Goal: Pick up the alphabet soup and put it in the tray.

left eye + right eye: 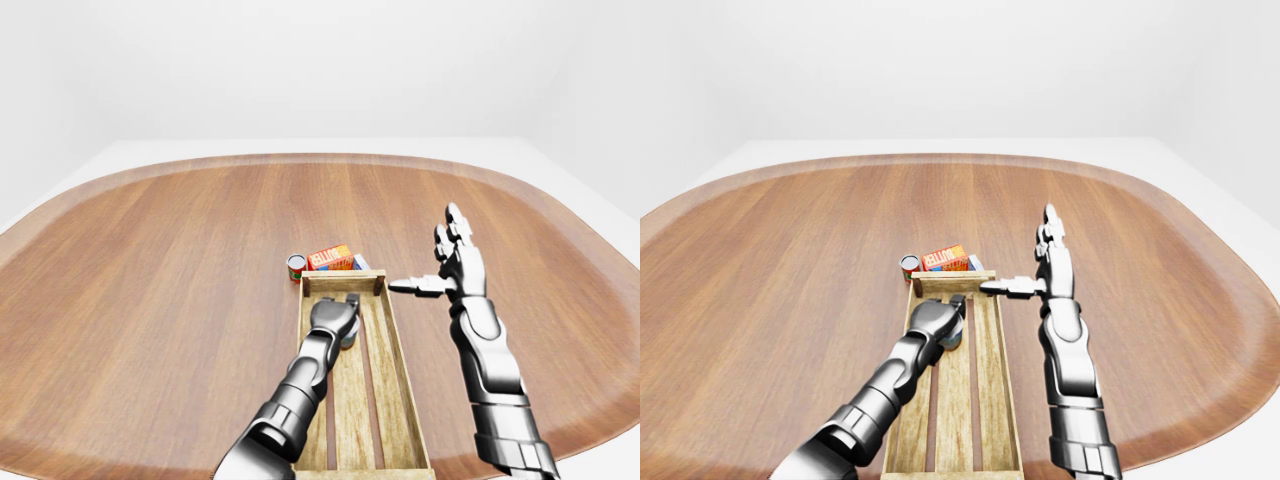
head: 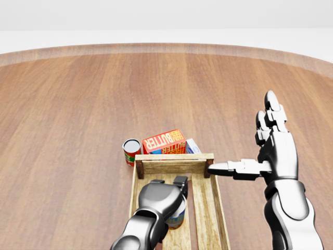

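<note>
The left robot hand (image 2: 162, 198) grips the soup can (image 2: 177, 214) low inside the tray (image 2: 213, 200). The right robot hand (image 2: 260, 159), at its three o'clock, is splayed open. Released tilted, the can may topple across the slats.

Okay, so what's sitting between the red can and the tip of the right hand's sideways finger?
In the head view, the butter box and a bluish box behind the tray's end wall lie between the red can and the right hand.
</note>
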You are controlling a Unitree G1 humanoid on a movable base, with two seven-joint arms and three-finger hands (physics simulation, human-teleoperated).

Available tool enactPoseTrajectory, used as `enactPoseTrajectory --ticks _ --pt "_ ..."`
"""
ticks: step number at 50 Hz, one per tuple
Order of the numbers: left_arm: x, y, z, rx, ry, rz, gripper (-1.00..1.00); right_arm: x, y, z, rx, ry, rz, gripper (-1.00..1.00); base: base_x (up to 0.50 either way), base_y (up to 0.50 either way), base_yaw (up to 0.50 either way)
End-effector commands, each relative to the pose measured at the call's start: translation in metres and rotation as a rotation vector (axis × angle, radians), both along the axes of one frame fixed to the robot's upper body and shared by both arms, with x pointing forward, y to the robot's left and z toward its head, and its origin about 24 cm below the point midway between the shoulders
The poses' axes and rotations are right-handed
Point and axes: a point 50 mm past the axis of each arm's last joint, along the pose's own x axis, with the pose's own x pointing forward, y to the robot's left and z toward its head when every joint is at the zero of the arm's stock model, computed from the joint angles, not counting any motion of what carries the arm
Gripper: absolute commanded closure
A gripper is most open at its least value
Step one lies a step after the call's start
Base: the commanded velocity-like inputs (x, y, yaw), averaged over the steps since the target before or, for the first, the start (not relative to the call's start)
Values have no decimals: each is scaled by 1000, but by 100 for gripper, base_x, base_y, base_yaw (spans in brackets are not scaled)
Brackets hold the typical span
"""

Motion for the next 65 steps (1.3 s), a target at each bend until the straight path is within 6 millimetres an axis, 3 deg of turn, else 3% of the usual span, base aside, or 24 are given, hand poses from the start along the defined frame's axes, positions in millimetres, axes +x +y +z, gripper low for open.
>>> enactPoseTrajectory --ticks 1,65 --pt "8 1 -6 21 -8 15 100 0 0 0 1 -2 0 -100 0 0 0" --pt "-7 3 -30 51 118 30 100 -1 -2 -1 4 3 -1 -100 0 0 0"
